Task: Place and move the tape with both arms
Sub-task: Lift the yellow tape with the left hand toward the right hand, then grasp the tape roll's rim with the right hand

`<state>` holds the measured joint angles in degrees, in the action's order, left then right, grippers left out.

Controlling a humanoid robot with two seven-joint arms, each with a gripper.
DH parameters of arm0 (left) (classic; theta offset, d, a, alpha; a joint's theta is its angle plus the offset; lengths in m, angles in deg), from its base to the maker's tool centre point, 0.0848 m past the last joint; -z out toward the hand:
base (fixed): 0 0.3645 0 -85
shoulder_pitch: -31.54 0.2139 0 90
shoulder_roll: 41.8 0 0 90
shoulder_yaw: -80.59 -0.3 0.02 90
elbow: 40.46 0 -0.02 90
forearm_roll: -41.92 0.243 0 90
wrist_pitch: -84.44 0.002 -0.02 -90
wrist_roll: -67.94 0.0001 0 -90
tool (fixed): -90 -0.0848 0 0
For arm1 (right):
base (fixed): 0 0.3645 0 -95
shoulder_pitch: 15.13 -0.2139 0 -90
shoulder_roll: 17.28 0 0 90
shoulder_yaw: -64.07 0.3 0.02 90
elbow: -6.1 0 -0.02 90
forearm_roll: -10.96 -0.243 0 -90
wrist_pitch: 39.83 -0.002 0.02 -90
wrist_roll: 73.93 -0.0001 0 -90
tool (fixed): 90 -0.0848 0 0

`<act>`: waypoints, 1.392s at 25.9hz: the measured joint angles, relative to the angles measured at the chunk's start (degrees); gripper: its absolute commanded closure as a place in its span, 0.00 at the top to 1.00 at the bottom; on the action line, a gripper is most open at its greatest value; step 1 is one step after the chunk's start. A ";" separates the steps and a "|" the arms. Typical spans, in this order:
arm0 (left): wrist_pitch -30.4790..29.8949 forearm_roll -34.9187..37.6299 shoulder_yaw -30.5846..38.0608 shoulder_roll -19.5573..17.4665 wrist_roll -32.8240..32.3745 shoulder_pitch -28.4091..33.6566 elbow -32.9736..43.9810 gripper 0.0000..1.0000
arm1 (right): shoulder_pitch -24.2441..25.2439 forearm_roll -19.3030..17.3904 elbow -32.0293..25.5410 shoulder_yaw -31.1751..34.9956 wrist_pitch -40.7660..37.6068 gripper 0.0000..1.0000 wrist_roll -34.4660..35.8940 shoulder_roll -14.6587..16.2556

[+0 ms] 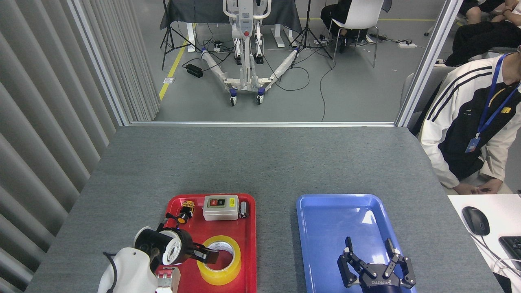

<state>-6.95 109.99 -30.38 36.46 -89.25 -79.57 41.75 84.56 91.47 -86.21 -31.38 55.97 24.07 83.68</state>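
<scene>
Left hand reaches into the tape roll on the red tray.

The tape (219,260) lies flat at the near end of the red tray (247,228). The left hand (205,256) reaches over its rim into the core; I cannot tell its grip. The right hand (375,262) hovers spread wide over the blue tray (325,211) on the worktop (260,162).

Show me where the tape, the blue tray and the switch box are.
tape (228,272): head view, yellow right side of the roll.
blue tray (325,228): head view, bare floor.
switch box (220,207): head view, middle of its top face.
</scene>
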 measured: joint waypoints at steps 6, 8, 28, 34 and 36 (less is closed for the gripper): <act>0.05 0.07 -0.26 0.41 -0.24 -1.67 -4.69 0.76 | 0.00 0.00 0.02 0.00 0.01 1.00 0.00 -0.06; -0.23 0.09 -0.67 0.62 -0.25 -2.32 -6.28 0.59 | 0.03 0.00 0.02 0.00 0.01 1.00 0.01 -0.09; -34.04 -33.10 3.16 5.48 1.18 -6.83 -6.23 0.00 | 0.26 3.19 0.13 0.10 -4.77 1.00 2.94 -0.13; -42.71 -38.16 3.68 9.66 3.34 -6.69 -8.90 0.00 | 1.28 7.53 -0.76 1.95 -25.77 1.00 11.11 2.48; -43.16 -38.56 3.81 10.42 3.66 -6.67 -10.15 0.00 | 1.68 9.07 -1.82 2.55 -35.63 1.00 13.67 3.32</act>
<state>-50.11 71.43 -26.57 46.88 -85.60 -86.23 31.60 86.24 100.54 -88.02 -28.83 20.34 37.75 87.00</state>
